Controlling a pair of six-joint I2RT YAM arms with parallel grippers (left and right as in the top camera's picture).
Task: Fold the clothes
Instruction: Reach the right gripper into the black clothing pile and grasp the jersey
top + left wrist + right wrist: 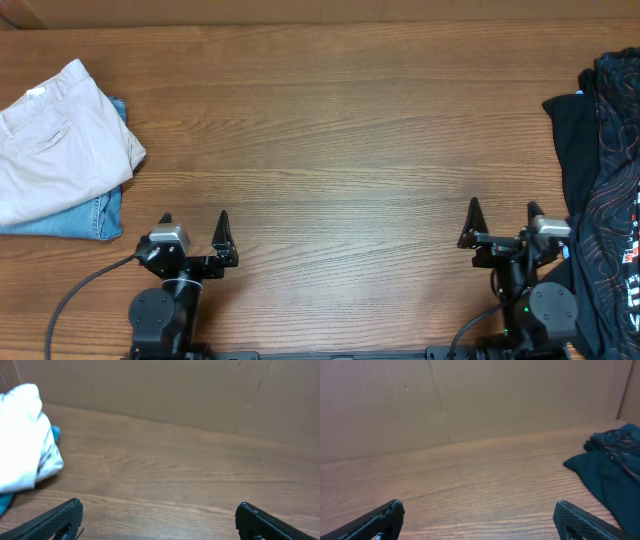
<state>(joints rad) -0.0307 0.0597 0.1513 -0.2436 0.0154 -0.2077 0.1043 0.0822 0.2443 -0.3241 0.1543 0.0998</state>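
Wood-grain table [330, 130] carries folded beige trousers [55, 140] stacked on blue jeans [100, 215] at its far left, seemingly parked out of the working area. Along the near edge the left gripper [194, 218] and right gripper [503, 210] hover above the table, fingers spread wide and grasping nothing, probably at rest. Far right, the black contour-line jersey [612, 230] lies crumpled beside a plain black garment [580, 140], not yet folded.

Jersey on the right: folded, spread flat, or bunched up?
Bunched up, not folded. The jersey lies rumpled along the table's right edge, partly out of view, beside a plain black garment.
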